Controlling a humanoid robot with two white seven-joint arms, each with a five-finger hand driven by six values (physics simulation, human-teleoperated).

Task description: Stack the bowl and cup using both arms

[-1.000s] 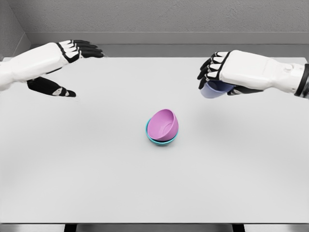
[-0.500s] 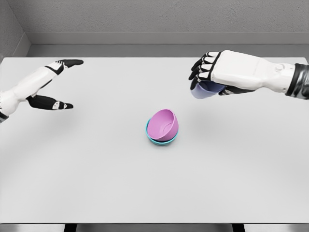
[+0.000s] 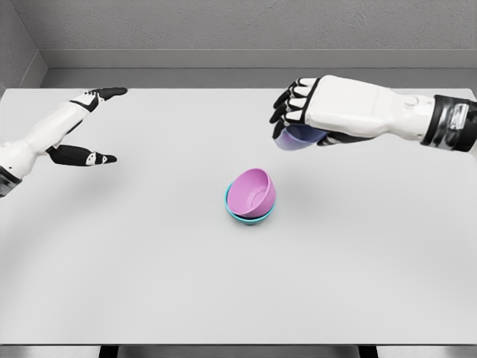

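A pink bowl sits tilted inside a teal bowl near the middle of the white table. Above and to the right of them my right hand hangs over the table, shut on a lavender cup that shows beneath its palm. My left hand is far to the left, open, with fingers stretched out and thumb apart, holding nothing.
A grey wall runs behind the table's far edge. The near edge lies along the bottom of the picture.
My right hand has carried the lavender cup leftward, closer to the stacked bowls. My left arm has drawn back to the left and turned edge-on.
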